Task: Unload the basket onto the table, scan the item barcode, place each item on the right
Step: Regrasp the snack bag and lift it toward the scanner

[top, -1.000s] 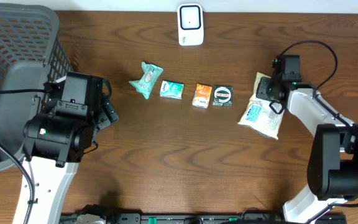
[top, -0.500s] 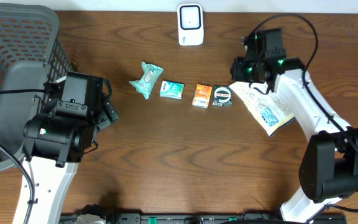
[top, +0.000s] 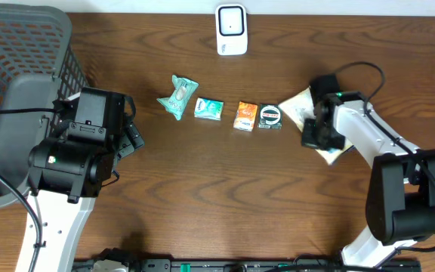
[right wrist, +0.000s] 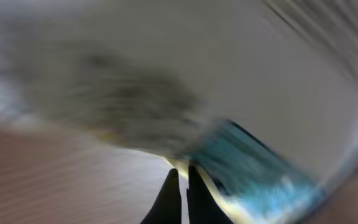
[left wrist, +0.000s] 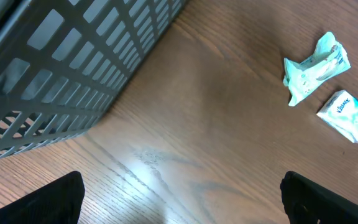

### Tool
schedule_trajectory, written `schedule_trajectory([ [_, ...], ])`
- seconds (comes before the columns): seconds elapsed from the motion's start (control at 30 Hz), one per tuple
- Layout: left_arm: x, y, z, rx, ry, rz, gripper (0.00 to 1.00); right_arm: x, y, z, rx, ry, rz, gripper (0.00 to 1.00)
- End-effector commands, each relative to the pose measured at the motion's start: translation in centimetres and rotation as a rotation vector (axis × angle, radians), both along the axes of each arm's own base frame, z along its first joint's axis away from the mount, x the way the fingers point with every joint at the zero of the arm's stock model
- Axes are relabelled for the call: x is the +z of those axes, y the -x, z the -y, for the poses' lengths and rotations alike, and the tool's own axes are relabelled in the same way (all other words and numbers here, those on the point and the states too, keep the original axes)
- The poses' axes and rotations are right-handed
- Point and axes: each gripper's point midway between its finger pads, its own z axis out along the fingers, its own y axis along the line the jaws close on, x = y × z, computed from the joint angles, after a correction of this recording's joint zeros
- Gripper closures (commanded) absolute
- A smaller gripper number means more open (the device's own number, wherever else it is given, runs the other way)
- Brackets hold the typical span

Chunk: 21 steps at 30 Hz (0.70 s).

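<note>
Nearest, on the robot's left: left gripper (left wrist: 179, 210) spread as wide as can be, nothing between its fingers, hanging over the bare brown wooden table (left wrist: 185, 124) just beside the grey plastic lattice basket (left wrist: 55, 68). Idle, by the look of it.

Across on the right, a little farther out: right gripper (right wrist: 183, 186) pinched fully together on the edge of the flat cream-and-blue printed snack pouch (top: 296, 105). Wrist view too smeared to read any print; only a cyan band and a yellowish rim to make out. From overhead, pouch mostly hidden under the wrist, one pale corner poking out toward the row of small goods. Lifted clear of the wood or resting on it: cannot tell.

Farther along, in a row, well apart from the basket: crumpled mint-green wrapper (top: 178, 97), teal-and-white tissue pack (top: 209, 109), orange sachet (top: 245, 115), black packet with a round white label (top: 270, 116).

Farthest, at the table's back edge: white upright barcode scanner (top: 232, 30), well apart from the pouch.

Step in hand, probably: laying the gripped pouch down beside the row of small goods. Scan not yet done. Next: set the pouch flat on the table just right of the black packet without knocking it, then let go. Barcode's place on the pouch not visible.
</note>
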Motion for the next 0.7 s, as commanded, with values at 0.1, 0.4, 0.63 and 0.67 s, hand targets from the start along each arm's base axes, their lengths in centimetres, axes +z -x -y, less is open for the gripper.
schedule_trajectory([
  [0.1, 0.2, 0.1, -0.5, 0.018, -0.016, 0.005, 0.0, 1.7, -1.2, 6.2, -0.174, 0.151, 0.06, 0.98],
  [0.4, 0.2, 0.1, -0.5, 0.018, -0.016, 0.005, 0.0, 7.0, -9.3, 3.2, -0.011, -0.143, 0.297, 0.82],
  [0.63, 0.2, 0.1, -0.5, 0.018, -0.016, 0.005, 0.0, 5.3, -3.2, 1.7, -0.015, -0.195, 0.048, 0.99],
  [0.67, 0.2, 0.1, -0.5, 0.018, -0.016, 0.005, 0.0, 5.0, -2.7, 1.9, -0.015, -0.176, 0.028, 0.99],
])
